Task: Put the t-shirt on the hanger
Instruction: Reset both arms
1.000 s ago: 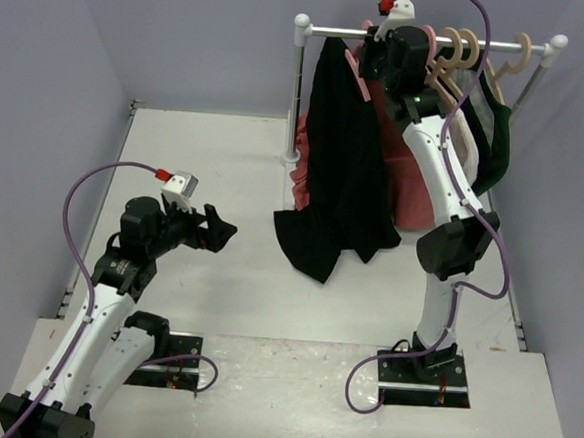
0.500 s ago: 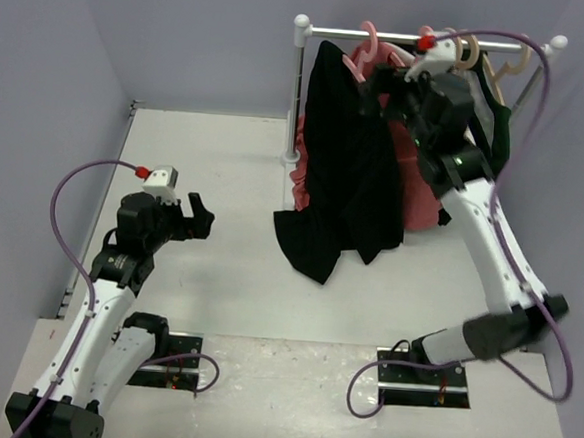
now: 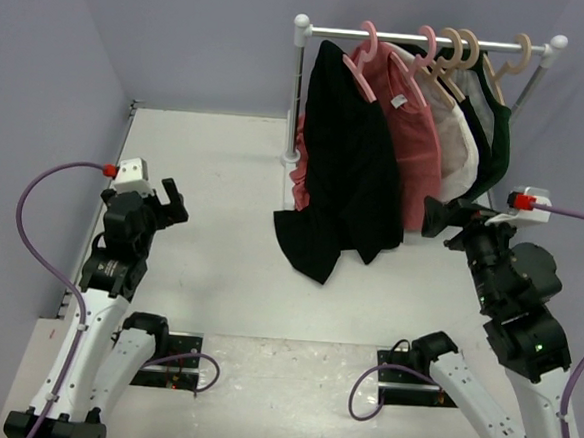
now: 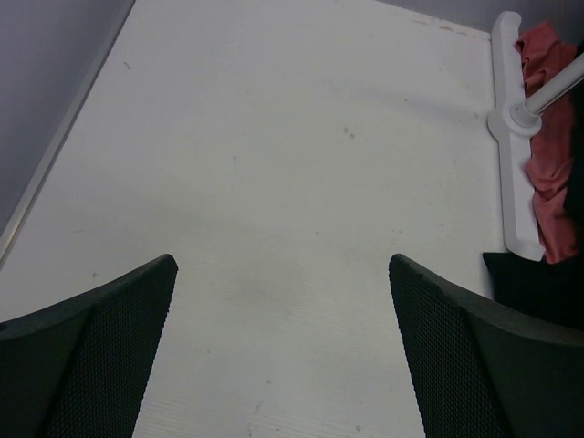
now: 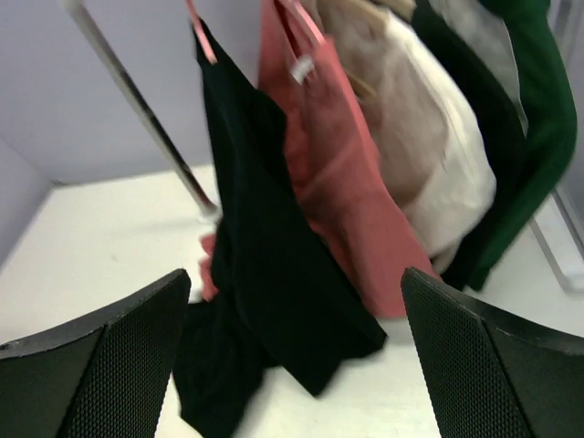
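Note:
The black t-shirt (image 3: pixel 341 167) hangs on the pink hanger (image 3: pixel 356 75) at the left end of the rail, and its lower hem trails onto the table. In the right wrist view the t-shirt (image 5: pixel 265 228) drapes from the hanger (image 5: pixel 203 38). My right gripper (image 3: pixel 440 219) is open and empty, high above the table, in front and to the right of the garments, apart from them; its view shows the gripper (image 5: pixel 295 274) with jaws wide. Far left over bare table, my left gripper (image 3: pixel 175 203) is open too, and the gripper (image 4: pixel 281 262) holds nothing.
A white clothes rack (image 3: pixel 425 38) stands at the back. Beside the t-shirt hang a salmon-red shirt (image 3: pixel 413 137), a whitish garment (image 3: pixel 455 150) and a dark green one (image 3: pixel 498 133) on other hangers. The rack foot (image 4: pixel 511 119) and red cloth (image 4: pixel 547 155) lie at right.
My right gripper opened and let go at the rail, and the arm swung back to the right. The left arm drew back toward the left wall. The t-shirt stays hanging.

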`<state>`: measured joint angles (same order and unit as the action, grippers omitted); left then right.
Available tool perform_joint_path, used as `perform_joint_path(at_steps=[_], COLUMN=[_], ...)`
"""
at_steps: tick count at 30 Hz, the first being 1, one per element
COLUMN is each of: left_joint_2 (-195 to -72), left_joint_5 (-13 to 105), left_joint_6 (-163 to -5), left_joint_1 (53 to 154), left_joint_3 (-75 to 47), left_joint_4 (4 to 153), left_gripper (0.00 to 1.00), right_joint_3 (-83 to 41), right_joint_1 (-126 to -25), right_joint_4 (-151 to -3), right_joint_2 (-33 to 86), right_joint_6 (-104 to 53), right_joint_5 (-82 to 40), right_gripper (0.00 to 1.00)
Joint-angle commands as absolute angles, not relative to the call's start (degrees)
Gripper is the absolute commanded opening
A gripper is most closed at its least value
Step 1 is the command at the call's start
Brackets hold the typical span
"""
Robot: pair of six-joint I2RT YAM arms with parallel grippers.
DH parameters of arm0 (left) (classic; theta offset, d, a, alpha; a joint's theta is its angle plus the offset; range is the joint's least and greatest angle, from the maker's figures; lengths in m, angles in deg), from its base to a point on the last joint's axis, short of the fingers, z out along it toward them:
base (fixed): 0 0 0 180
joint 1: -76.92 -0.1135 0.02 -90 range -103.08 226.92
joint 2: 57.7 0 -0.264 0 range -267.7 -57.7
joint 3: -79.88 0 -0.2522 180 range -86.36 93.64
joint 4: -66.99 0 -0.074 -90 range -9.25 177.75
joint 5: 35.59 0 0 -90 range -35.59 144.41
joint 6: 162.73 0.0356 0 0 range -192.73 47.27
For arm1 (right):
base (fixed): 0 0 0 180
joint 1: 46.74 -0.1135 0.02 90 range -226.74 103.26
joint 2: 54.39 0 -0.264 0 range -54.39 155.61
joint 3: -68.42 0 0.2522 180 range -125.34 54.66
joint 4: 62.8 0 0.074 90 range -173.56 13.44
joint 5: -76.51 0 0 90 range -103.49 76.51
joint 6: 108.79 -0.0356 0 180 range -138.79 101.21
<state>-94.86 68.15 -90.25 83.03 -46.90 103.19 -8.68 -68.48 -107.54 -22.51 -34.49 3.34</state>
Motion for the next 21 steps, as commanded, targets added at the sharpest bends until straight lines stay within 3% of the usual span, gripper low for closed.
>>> perform_joint_path(at_steps=[1, 8, 21], left_joint_2=[-93.8, -91.8, -87.6], left_joint_5=[71.2, 75.0, 77.5], left_joint_6=[-89.3, -89.8, -88.6], left_joint_1=[82.8, 85.4, 88.7], left_joint_3=[-46.1, -48.4, -50.2], left_joint_4=[102.2, 103.0, 101.9], left_gripper=[1.00, 1.00, 1.00], right_joint_3=[-3.1, 4.8, 8.2], right_joint_1=[-68.4, -68.5, -68.5], right_joint_4=[-114.9, -113.1, -112.7], right_joint_2=[-25.6, -31.4, -35.2], right_joint_6=[-36.0, -36.9, -37.2], right_joint_5=[9.7, 10.4, 11.8], right_gripper=[0.99, 0.99, 0.99])
